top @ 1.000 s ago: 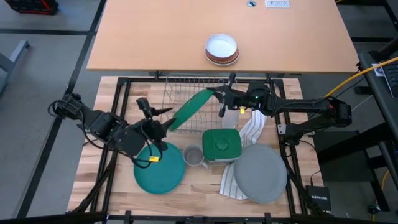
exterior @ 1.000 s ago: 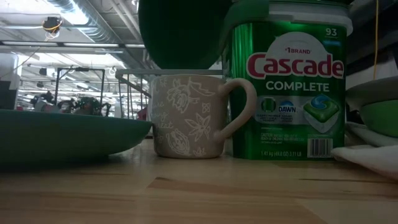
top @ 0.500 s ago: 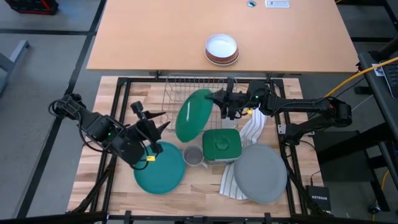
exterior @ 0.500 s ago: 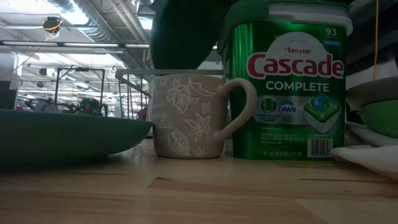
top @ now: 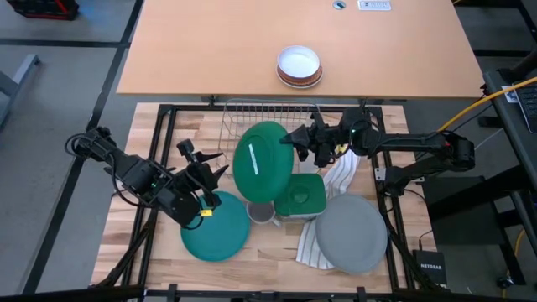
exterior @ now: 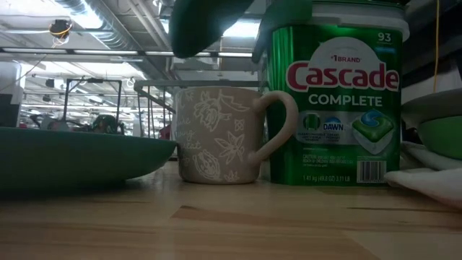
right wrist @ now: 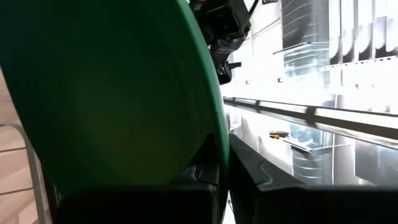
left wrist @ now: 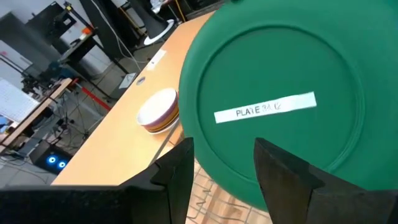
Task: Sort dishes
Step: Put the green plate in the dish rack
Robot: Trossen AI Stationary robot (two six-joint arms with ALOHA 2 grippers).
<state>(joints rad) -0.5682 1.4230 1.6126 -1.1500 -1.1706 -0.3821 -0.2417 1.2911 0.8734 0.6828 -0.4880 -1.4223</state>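
A: Nearest us, the grey plate [top: 351, 233] lies flat at five o'clock on a striped towel [top: 334, 195], with the teal plate [top: 216, 228] flat at seven. Between them sit the mug [top: 261, 211] and the Cascade tub [top: 299, 195].

B: And the left gripper [top: 204, 163]?

A: It hovers high above the teal plate's far edge, fingers apart, holding nothing, aimed towards three o'clock at the plate in the air.

B: That's the dark green plate [top: 263, 163]?

A: Yes, lifted over the middle of the table, tilted so its underside with a white label faces up. The right gripper [top: 295, 143] is clamped on its rim at the three o'clock side. Beyond it, the wire rack [top: 267, 113] waits at twelve o'clock, and the bowl [top: 299, 66] sits well apart on the far table.

B: So what makes this step go well?

A: I'd say bringing it upright, edge-on to the rack wires, and lowering it slowly into a slot. With only a rim pinch, a quick swing could twist it loose. The mug and tub sit right under it, so keep it high. I can't pick out the light green plate clearly.
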